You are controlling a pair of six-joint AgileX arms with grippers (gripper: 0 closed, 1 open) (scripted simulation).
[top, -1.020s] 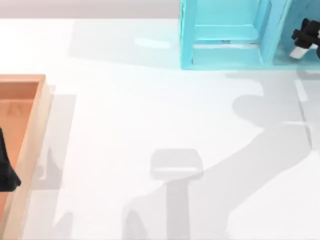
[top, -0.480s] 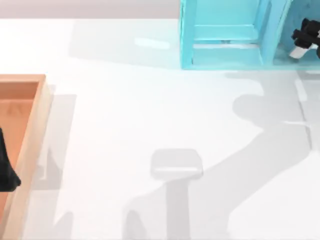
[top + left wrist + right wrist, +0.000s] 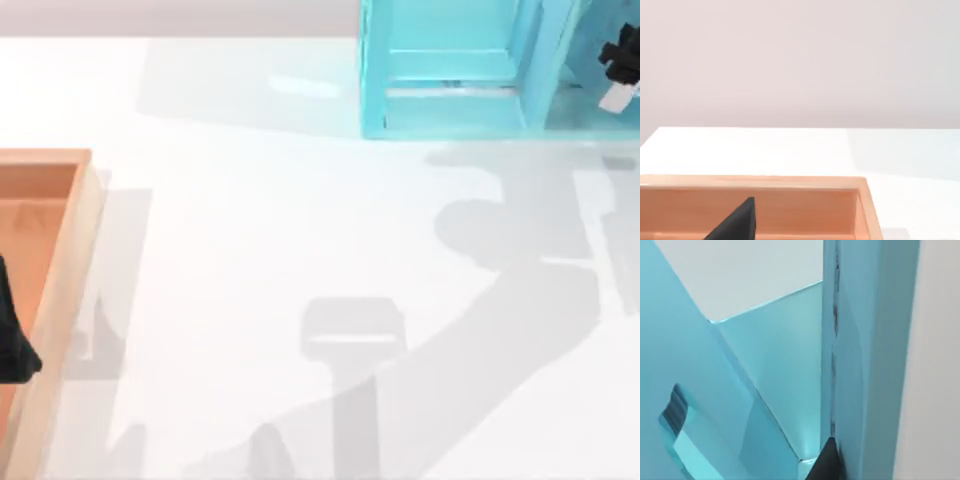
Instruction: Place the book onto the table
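Observation:
The book is hidden. Low against the shelf's inner wall in the right wrist view sits a small pale shape with a dark striped edge (image 3: 674,415); I cannot tell what it is. The white table (image 3: 250,240) spreads across the top view. My right gripper (image 3: 620,62) is at the far right, inside the right-hand compartment of the turquoise shelf unit (image 3: 372,70). In the right wrist view its dark tip (image 3: 827,462) lies close against a shelf wall (image 3: 870,340). My left gripper (image 3: 10,340) is parked over the wooden tray at the left edge.
An orange-brown wooden tray (image 3: 62,270) stands at the table's left side, its rim (image 3: 750,182) also in the left wrist view. The shelf unit occupies the back right. Arm shadows fall across the table's middle and right.
My right gripper has moved a little to the right and back, deeper into the shelf compartment, and its shadow on the table has shifted left. The left arm has not moved.

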